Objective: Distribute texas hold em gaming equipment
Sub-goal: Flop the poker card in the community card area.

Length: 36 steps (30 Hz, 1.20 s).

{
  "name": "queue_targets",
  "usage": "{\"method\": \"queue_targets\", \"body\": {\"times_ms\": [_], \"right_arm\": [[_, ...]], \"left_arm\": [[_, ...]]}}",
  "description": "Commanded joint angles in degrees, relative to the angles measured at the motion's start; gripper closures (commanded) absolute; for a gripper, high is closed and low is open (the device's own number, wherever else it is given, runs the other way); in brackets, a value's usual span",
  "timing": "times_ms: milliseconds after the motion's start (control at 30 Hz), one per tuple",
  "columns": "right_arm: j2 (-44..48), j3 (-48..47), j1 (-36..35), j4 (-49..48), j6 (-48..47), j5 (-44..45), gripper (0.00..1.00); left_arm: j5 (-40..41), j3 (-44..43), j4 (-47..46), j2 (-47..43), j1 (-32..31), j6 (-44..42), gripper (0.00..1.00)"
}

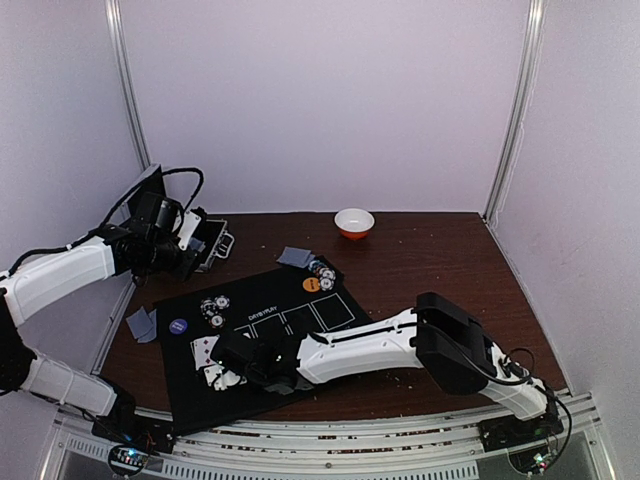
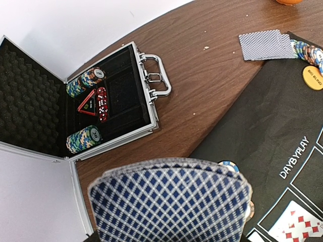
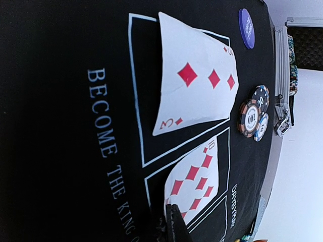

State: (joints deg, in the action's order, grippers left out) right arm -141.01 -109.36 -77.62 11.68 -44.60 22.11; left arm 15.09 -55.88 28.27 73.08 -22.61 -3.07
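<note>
My left gripper (image 1: pixel 188 248) hovers over the open case, part open around a fanned deck of blue-checked cards (image 2: pixel 171 201) that hides its fingers. The black mat (image 2: pixel 262 126) carries a three of diamonds (image 3: pixel 197 75) face up in its first box and a ten of diamonds (image 3: pixel 194 181) in the second. My right gripper (image 3: pixel 174 224) is shut, its tip at the ten's near edge; I cannot tell whether it pinches the card. Striped chips (image 3: pixel 255 117) and a purple disc (image 3: pixel 246 28) lie beyond the cards. An orange disc (image 2: pixel 313 76) and a row of chips (image 2: pixel 308 50) sit at the mat's far corner.
The open metal case (image 2: pixel 146 101) holds two chip stacks, red dice and a triangle. Face-down cards (image 2: pixel 266 45) lie on the wood by the far corner, another small pile (image 1: pixel 142 324) left of the mat. A white bowl (image 1: pixel 354 222) stands at the back.
</note>
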Motion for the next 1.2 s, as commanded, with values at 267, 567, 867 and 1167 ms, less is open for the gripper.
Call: {"method": "queue_targets", "body": {"times_ms": [267, 567, 867, 1167], "right_arm": [[-1.8, -1.9, 1.8, 3.5, 4.7, -2.1, 1.00], [-1.9, -2.7, 1.8, 4.6, 4.4, -3.0, 0.90], [2.7, 2.6, 1.1, 2.7, 3.3, -4.6, 0.76], [12.4, 7.2, 1.0, -2.5, 10.9, -15.0, 0.40]], "left_arm": [[-1.5, 0.3, -3.3, -1.2, 0.3, 0.1, 0.49], [-1.4, 0.4, -3.3, -1.0, 0.3, 0.0, 0.49], [-1.4, 0.4, -3.3, -0.6, 0.4, 0.0, 0.49], [-1.7, 0.4, -3.3, -0.3, 0.3, -0.3, 0.49]]}}
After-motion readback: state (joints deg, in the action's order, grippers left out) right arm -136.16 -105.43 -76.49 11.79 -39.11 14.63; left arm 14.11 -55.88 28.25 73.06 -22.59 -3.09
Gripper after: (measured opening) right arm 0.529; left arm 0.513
